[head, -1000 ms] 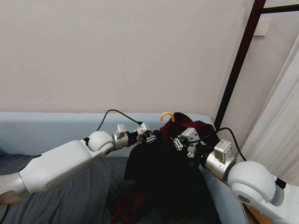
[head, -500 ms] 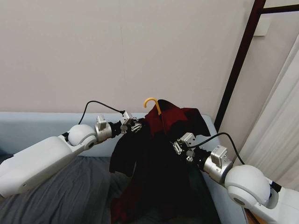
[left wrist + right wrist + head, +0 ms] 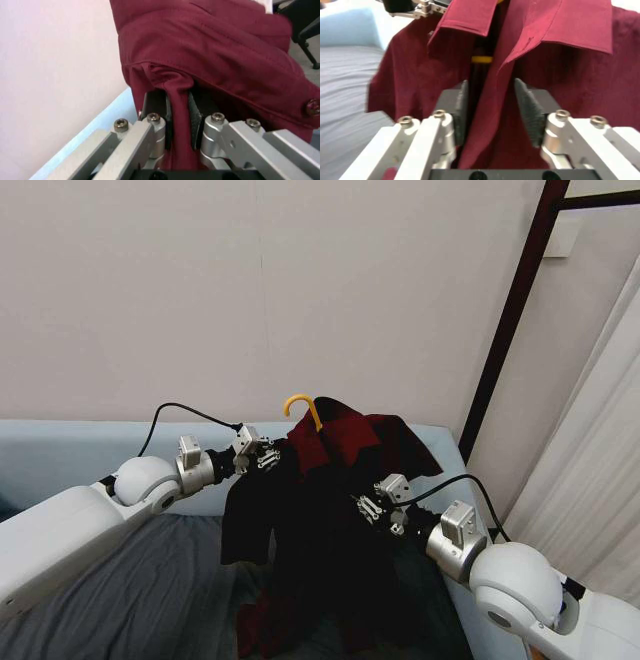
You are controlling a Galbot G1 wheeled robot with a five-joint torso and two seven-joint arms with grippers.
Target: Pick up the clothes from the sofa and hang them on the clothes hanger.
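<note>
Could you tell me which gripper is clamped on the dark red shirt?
The left gripper: its pads pinch the dark red shirt; the right gripper is open.

The left arm (image 3: pixel 60 530) reaches out nearly level with a straight wrist. Its left claw (image 3: pixel 262 458) is clamped on a fold of the shirt (image 3: pixel 345 435) (the cloth is pinched flat between the pads (image 3: pixel 156 107)). The right arm (image 3: pixel 515 580) rises from lower down. The right claw (image 3: pixel 372 505) sits below and to the right of the left claw, jaws spread apart, with cloth hanging loose between them.
</note>
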